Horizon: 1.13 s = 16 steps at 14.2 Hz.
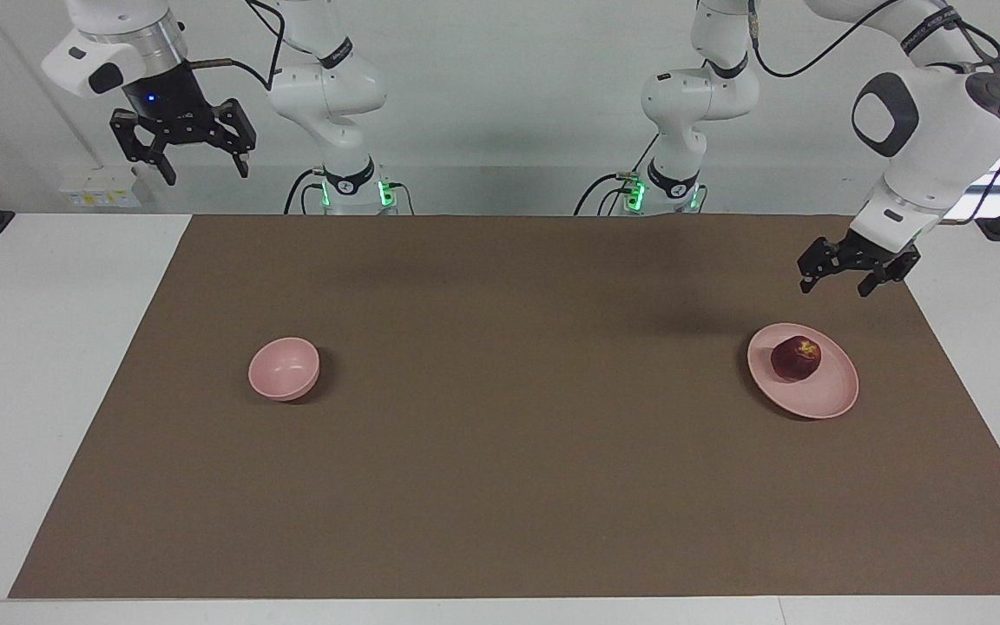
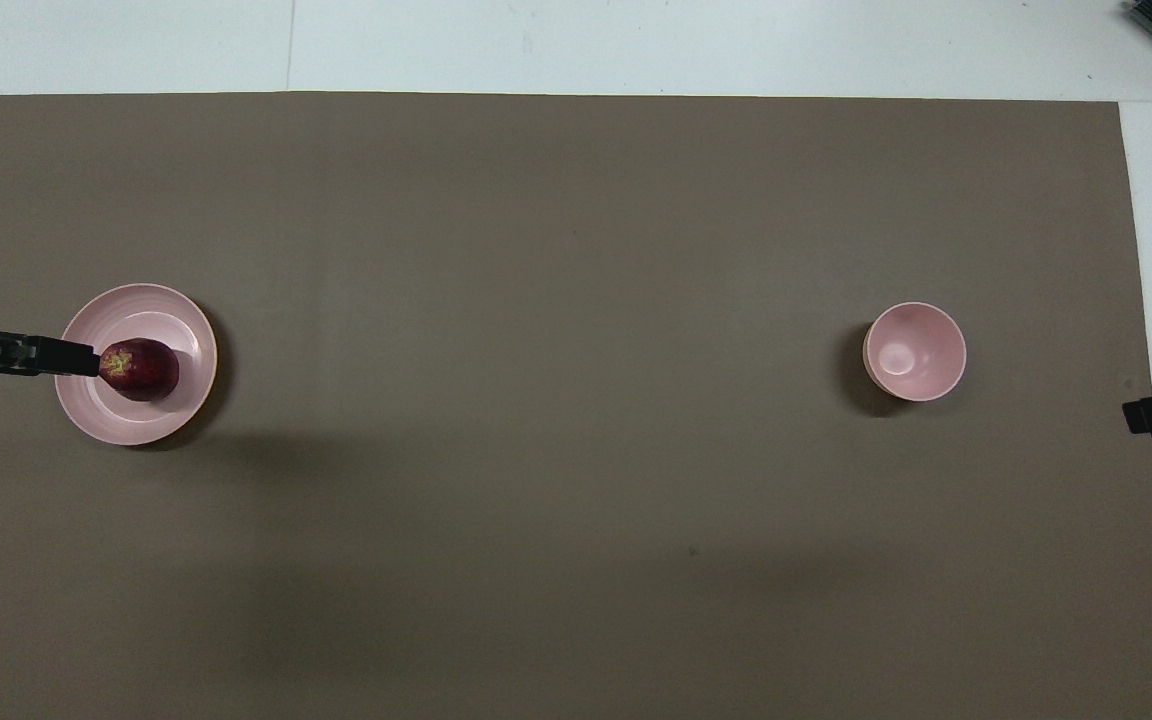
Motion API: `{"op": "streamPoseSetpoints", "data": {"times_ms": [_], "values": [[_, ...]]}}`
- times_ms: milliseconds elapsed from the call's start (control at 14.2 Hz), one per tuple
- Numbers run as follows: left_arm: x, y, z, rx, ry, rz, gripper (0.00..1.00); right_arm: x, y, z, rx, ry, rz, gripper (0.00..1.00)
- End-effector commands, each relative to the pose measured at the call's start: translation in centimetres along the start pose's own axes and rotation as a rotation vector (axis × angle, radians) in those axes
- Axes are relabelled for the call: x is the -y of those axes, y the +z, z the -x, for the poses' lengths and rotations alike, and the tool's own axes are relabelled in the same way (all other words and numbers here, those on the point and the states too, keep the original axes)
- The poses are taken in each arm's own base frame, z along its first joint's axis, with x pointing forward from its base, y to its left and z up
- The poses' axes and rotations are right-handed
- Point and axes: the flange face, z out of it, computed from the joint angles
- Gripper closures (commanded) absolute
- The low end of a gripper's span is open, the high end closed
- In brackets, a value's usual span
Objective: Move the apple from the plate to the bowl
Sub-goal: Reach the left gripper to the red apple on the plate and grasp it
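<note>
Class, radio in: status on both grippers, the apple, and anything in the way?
Left gripper open, up over the mat beside the plate. Right gripper open, waiting high. Apple on plate. Bowl empty; nothing between.

A lab — two robot arms (image 1: 335, 95) bolted at a brown-matted table (image 1: 500, 486).

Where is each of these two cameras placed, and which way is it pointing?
Facing view: high across the table, looking at both robots; shows the arms in part, left gripper open in the air near the plate, right gripper open, waiting.
Overhead view: above the robots' end, looking steeply down; only gripper tips show.
Shared: plate, apple, bowl, brown mat.
</note>
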Motion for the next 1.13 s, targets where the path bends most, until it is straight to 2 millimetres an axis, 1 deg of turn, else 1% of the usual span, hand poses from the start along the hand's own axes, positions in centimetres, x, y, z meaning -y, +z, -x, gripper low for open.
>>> {"op": "streamPoseSetpoints", "data": {"times_ms": [0,71,141,212,353,424,494,635,776,847,918,988,1059], "values": [[0.7,4.1,0.7,-0.009,-0.008,0.001,0.0,-0.8,-0.5,1.3,0.022,0.035,0.004,0.0],[1.0,5.7,0.4,0.008,-0.011,0.003,0.0,-1.3,-0.6,1.6,0.021,0.042,-0.003,0.0],[1.3,7.4,-0.1,0.008,-0.014,0.001,0.0,-1.3,-0.7,1.6,0.012,0.053,0.0,0.0],[1.8,8.6,-0.2,-0.008,-0.023,-0.005,0.0,-1.1,-0.6,1.4,0.005,0.064,0.006,0.0],[2.0,10.9,-0.6,-0.025,-0.025,-0.012,0.0,-1.0,-0.7,1.0,-0.017,0.135,0.007,0.0],[2.1,11.9,-0.9,-0.032,-0.025,-0.015,0.0,-0.6,-0.5,0.8,-0.013,0.15,0.004,0.0],[2.2,12.5,-1.1,-0.044,-0.027,-0.019,0.0,-0.1,-0.3,0.4,-0.012,0.15,0.005,0.0],[2.1,13.9,-0.4,-0.034,-0.029,-0.016,0.0,0.2,0.2,-0.3,-0.037,0.141,-0.002,0.0],[1.9,14.0,-0.4,-0.037,-0.026,-0.016,0.0,1.4,1.0,-0.9,-0.036,0.124,-0.041,0.0],[1.9,14.0,-0.5,-0.037,-0.029,-0.013,0.19,2.1,1.0,-1.1,-0.035,0.114,-0.042,0.0],[1.8,13.9,-0.6,-0.041,-0.027,-0.013,0.39,2.2,1.1,-1.1,-0.033,0.132,-0.043,0.0],[1.6,13.9,-0.7,-0.042,-0.024,-0.013,0.61,2.3,1.2,-1.1,-0.031,0.152,-0.045,0.0],[1.4,13.8,-0.8,-0.043,-0.018,-0.013,0.81,2.7,1.5,-1.4,-0.03,0.157,-0.053,0.0]]}}
